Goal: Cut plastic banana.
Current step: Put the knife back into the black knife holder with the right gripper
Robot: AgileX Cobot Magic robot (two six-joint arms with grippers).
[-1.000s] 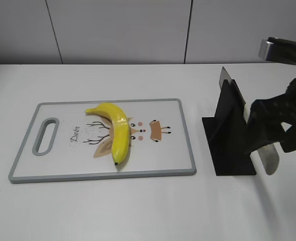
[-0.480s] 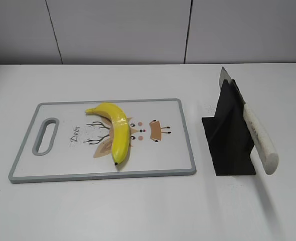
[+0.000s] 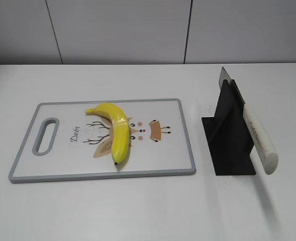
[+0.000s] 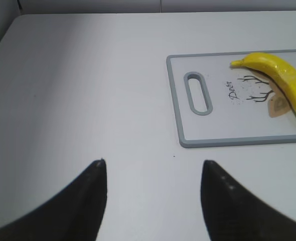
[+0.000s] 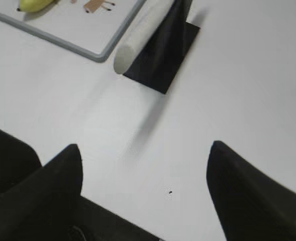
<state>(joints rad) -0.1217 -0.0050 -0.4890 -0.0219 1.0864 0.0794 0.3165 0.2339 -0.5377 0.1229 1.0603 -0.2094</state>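
The yellow plastic banana (image 3: 116,131) lies whole on the grey-rimmed cutting board (image 3: 180,135), stem to the back left; it also shows in the left wrist view (image 4: 283,80) and, partly, in the right wrist view (image 5: 35,4). A knife with a white handle (image 3: 261,140) rests in a black stand (image 3: 228,135); the handle also shows in the right wrist view (image 5: 140,32). My left gripper (image 4: 153,173) is open over bare table left of the board. My right gripper (image 5: 145,160) is open over bare table in front of the stand. Neither gripper shows in the exterior view.
The cutting board has a handle slot (image 3: 45,135) at its left end and a deer drawing under the banana. The white table (image 3: 138,211) ends at a grey wall behind.
One second ago my right arm was at the knife handle in the exterior view; it has since pulled back out of that view. The knife stays in the stand. The banana has not moved.
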